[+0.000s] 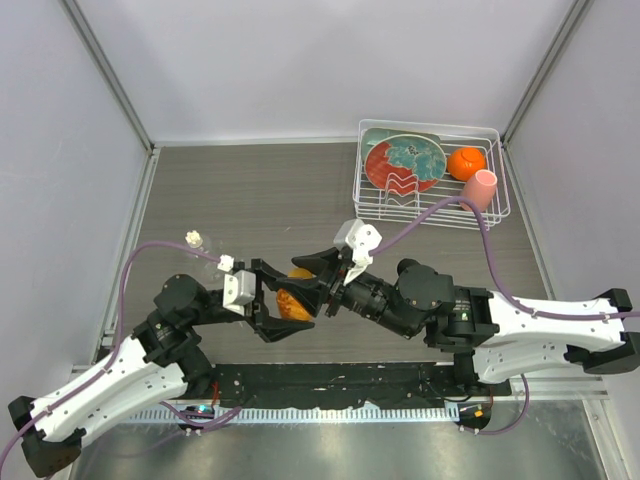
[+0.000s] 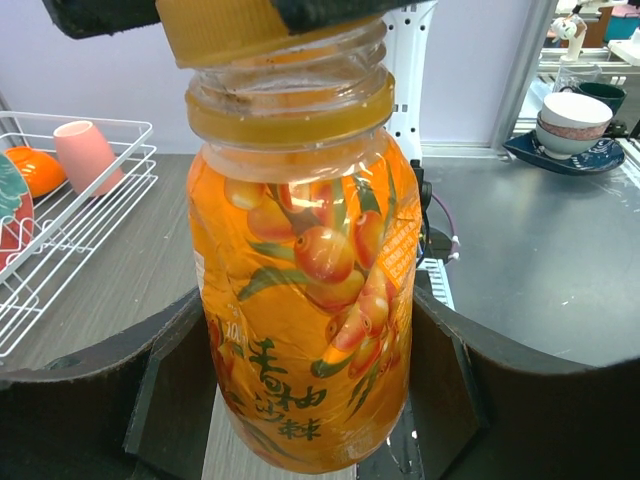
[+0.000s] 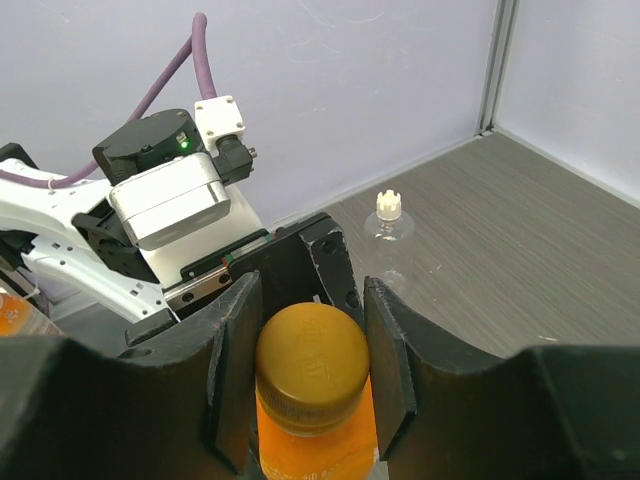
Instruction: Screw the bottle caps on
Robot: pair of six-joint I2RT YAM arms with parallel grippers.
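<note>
My left gripper [image 2: 300, 405] is shut on the body of the translucent orange bottle [image 2: 300, 300], held above the table near its front middle [image 1: 291, 303]. The orange cap [image 3: 312, 365] rests on top of the bottle's neck, and my right gripper [image 3: 312, 350] is shut on it from both sides. In the left wrist view the orange cap [image 2: 225, 30] leans slightly, with bare thread showing below it. The clear bottle [image 3: 388, 240] stands upright on the table at the left [image 1: 193, 240], with the cream-white cap [image 3: 388, 203] on its neck.
A white wire rack [image 1: 430, 124] at the back right holds a patterned plate [image 1: 404, 160], an orange ball [image 1: 466, 162] and a pink cup [image 1: 481, 188]. The right arm's purple cable [image 1: 430, 215] runs past the rack. Stacked bowls [image 2: 575, 115] sit beyond the cell.
</note>
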